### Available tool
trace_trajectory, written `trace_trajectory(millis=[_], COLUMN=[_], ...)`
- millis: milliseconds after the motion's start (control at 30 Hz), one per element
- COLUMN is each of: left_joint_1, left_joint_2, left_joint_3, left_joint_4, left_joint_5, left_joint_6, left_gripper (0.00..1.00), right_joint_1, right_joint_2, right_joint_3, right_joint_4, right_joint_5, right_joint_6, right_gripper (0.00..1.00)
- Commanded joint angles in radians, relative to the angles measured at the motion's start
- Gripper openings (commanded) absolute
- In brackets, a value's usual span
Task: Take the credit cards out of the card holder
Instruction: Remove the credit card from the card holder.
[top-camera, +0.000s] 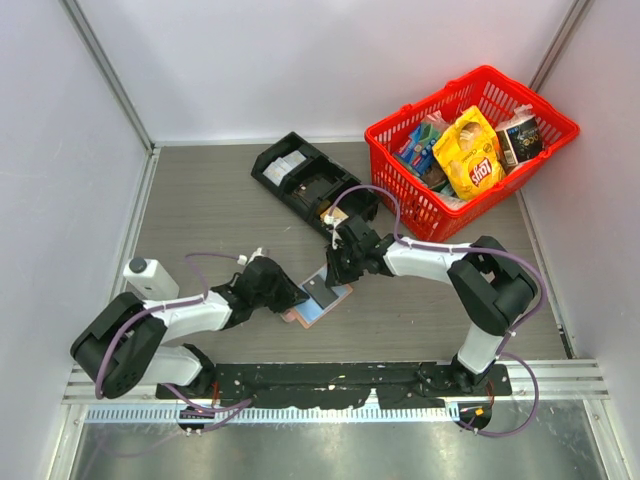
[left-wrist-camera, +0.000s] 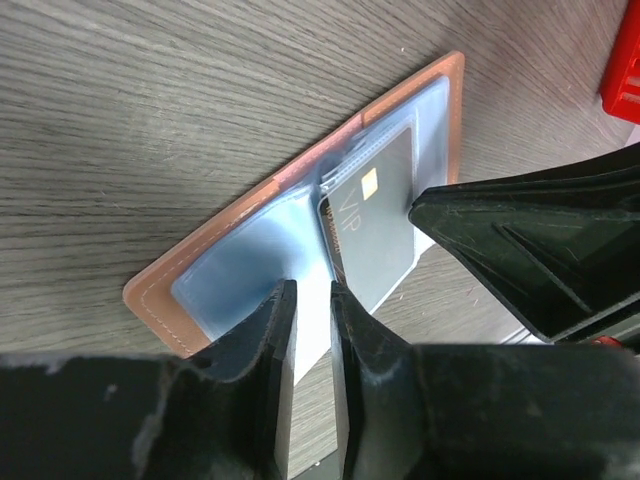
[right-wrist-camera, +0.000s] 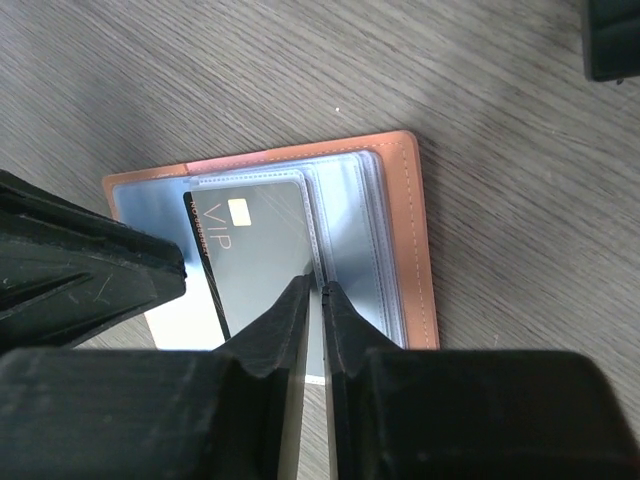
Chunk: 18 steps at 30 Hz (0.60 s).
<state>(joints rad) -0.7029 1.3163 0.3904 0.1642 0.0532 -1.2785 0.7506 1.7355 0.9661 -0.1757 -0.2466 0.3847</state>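
The salmon-pink card holder (top-camera: 300, 315) lies open on the table between the arms, its pale blue panels facing up. It also shows in the left wrist view (left-wrist-camera: 160, 295) and the right wrist view (right-wrist-camera: 415, 240). A dark grey card (right-wrist-camera: 255, 250) marked VIP, with a gold chip, sits in a clear sleeve within the holder's edges; it also shows in the left wrist view (left-wrist-camera: 375, 235). My left gripper (left-wrist-camera: 312, 290) is nearly closed on a pale inner panel at the holder's edge. My right gripper (right-wrist-camera: 316, 285) is shut on the card's edge.
A black compartment tray (top-camera: 310, 185) stands behind the card holder. A red basket (top-camera: 372, 130) of snack packets sits at the back right. A small white device (top-camera: 150, 278) stands by the left arm. White walls enclose the table.
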Motion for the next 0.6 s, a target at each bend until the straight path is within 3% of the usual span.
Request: trace_trajectory(millis=[0,333,567], left_joint_1=[-0.003,-0.004,-0.003], left_joint_2=[-0.061,-0.108,-0.025], left_joint_3=[-0.008,-0.03,-0.056], left_joint_4=[-0.005,0.037,0.115], left_joint_5=[-0.027,-0.036,-0.015], left_joint_6=[-0.001,-0.041,-0.093], left_gripper=[0.25,0.39,0.4], right_joint_1=[0.01,0.009,0.009], right_joint_2=[0.025,0.07,0.073], right_joint_3=[-0.041,-0.061,-0.07], right_joint_4=[0.021,0.019,0.025], right_joint_5=[0.006,0.064,0.058], right_joint_6=[0.034,0.062,0.068], right_gripper=[0.14,0.02,0.01])
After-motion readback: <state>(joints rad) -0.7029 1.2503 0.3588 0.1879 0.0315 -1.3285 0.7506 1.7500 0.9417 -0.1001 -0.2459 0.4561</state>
